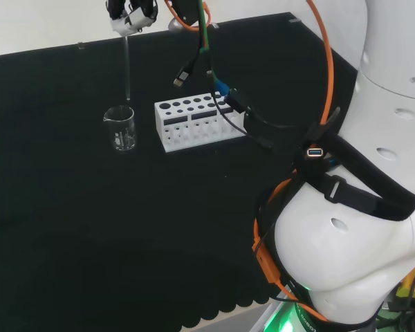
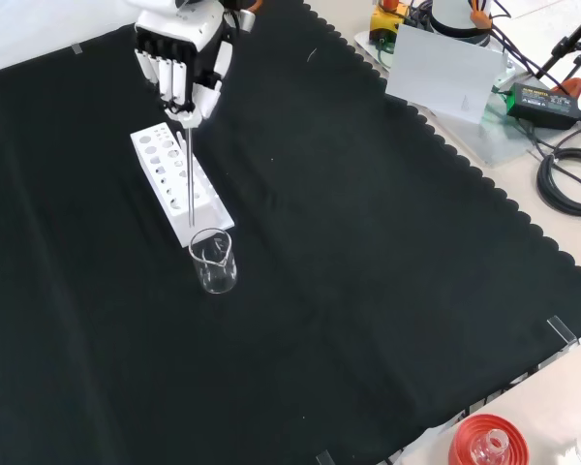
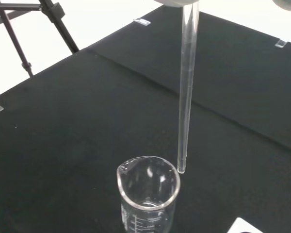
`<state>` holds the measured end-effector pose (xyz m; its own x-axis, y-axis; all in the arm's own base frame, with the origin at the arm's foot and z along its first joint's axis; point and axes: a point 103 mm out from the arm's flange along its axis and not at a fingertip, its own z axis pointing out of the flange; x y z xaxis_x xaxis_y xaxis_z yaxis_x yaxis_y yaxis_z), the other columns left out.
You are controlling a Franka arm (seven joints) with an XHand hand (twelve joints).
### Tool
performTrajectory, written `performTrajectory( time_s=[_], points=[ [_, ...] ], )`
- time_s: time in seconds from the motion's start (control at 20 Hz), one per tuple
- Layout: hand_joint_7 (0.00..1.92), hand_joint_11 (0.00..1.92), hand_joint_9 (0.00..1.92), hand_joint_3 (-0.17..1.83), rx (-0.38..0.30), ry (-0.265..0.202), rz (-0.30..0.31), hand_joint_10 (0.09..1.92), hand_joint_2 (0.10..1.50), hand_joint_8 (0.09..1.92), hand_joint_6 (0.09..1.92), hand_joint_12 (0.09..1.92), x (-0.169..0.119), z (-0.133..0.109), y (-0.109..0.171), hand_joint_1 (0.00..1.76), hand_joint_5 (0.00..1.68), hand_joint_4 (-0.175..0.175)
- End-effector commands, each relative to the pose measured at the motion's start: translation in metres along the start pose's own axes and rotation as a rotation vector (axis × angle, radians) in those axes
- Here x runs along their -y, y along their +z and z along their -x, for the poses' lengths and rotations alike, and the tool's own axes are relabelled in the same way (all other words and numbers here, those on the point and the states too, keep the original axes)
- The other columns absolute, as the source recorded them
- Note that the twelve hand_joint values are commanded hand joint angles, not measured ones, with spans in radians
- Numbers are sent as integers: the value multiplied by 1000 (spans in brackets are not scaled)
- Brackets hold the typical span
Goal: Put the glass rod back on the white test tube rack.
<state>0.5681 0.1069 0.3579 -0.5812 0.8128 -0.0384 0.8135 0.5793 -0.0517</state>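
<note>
Pinching the glass rod (image 1: 126, 66) upright, the hand (image 2: 179, 58) hangs its tip at the beaker (image 1: 120, 128) rim (white test tube rack (image 1: 197, 120) just beside).

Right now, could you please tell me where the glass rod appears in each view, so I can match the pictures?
Head view: the glass rod hangs upright from the hand at upper left, above the beaker.
Front view: it hangs from the hand at top left, before the white rack.
Wrist view: it runs down to the beaker's rim.
Shared landmark: the beaker.
</note>
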Motion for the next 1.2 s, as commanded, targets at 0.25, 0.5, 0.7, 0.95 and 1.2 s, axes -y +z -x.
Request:
performTrajectory(
  time_s=[0.25,0.5,0.7,0.95,1.2],
  points=[
    [1210,1614,1668,-175,2,57,1,541,1102,719,706,551,19,27,-7,1304,1165,-175],
    [1210,1614,1668,-175,7,86,-6,541,1102,720,706,551,31,41,-5,1304,1165,-175],
    [1210,1613,1668,-175,12,106,-7,542,1102,720,706,551,38,49,-6,1304,1165,-175],
    [1210,1613,1668,-175,11,116,-13,542,1102,720,707,552,42,54,-4,1304,1165,-175],
    [1210,1613,1667,-175,3,124,-23,542,1102,720,707,552,49,61,8,1304,1165,-175]
  ],
)
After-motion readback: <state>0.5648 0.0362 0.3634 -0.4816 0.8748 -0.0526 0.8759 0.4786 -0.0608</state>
